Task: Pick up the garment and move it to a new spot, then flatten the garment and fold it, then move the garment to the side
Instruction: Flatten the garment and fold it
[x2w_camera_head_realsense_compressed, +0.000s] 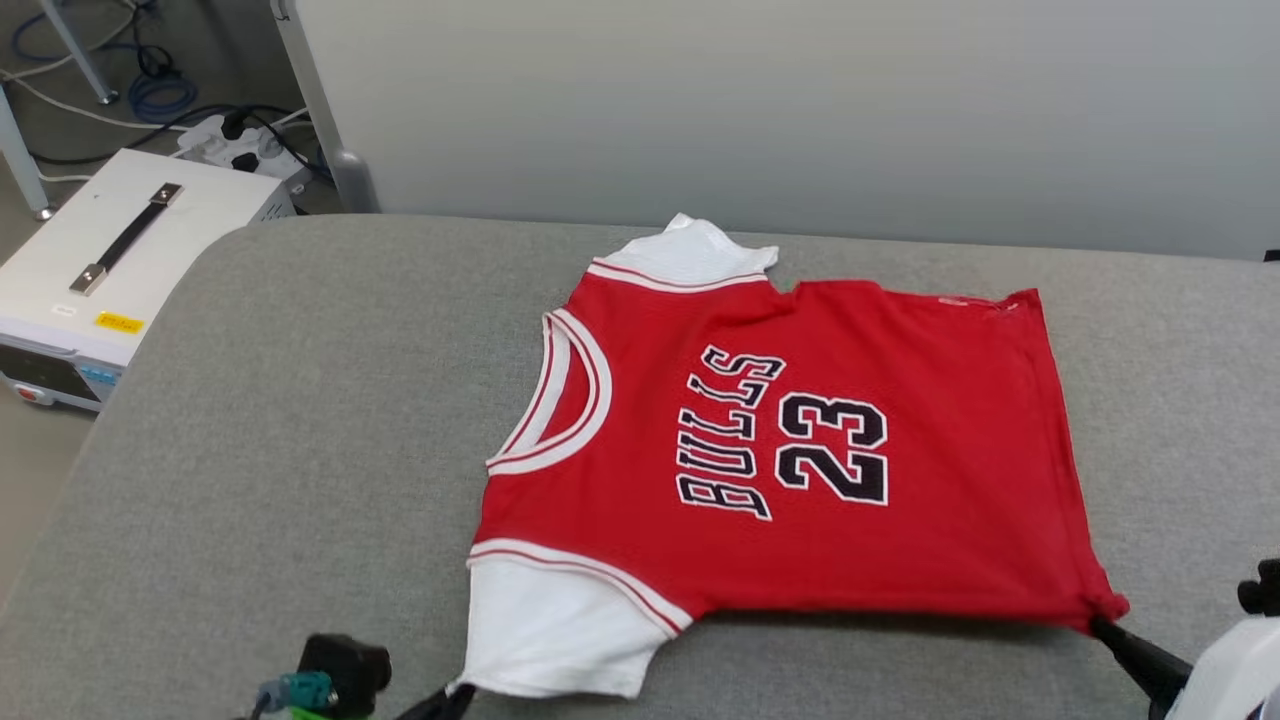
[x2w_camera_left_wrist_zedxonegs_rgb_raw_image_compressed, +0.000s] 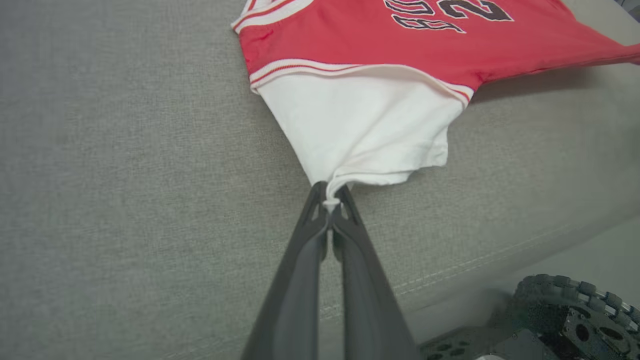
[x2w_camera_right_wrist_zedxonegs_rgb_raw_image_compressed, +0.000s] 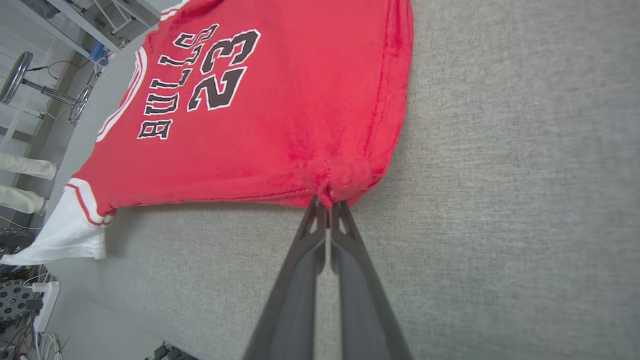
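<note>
I have the red jersey-style T-shirt with white sleeves and black "BULLS 23" print (x2w_camera_head_realsense_compressed: 780, 450) spread print-up on the grey woven-fabric padded surface (x2w_camera_head_realsense_compressed: 300, 450). In my head view it sits right of centre, with the neckline towards 9 o'clock and the hem towards 3 o'clock. The far sleeve points to 12 o'clock.

I judge this to be the flattening step. The body looks smooth and stretched between my two holds. The near edge is raised a little off the cloth, and a shadow runs beneath it.

My left gripper (x2w_camera_left_wrist_zedxonegs_rgb_raw_image_compressed: 331, 192) is at the shirt's 7 o'clock. Its jaws are pinched tight on the corner of the near white sleeve, with a nub of white fabric caught between the tips.

My right gripper (x2w_camera_right_wrist_zedxonegs_rgb_raw_image_compressed: 327, 202) is at the shirt's 4 o'clock. It is clamped the same way on the near hem corner, and the red cloth puckers around the bite.

Next, I think, comes either lowering that edge and letting go, or carrying both corners together towards 12 o'clock to start the fold. The fold would need the two arms to travel evenly so the tension holds and no wrinkle forms.

A white box with a dark strap handle (x2w_camera_head_realsense_compressed: 120, 250) stands on the floor at 10 o'clock, well apart.
</note>
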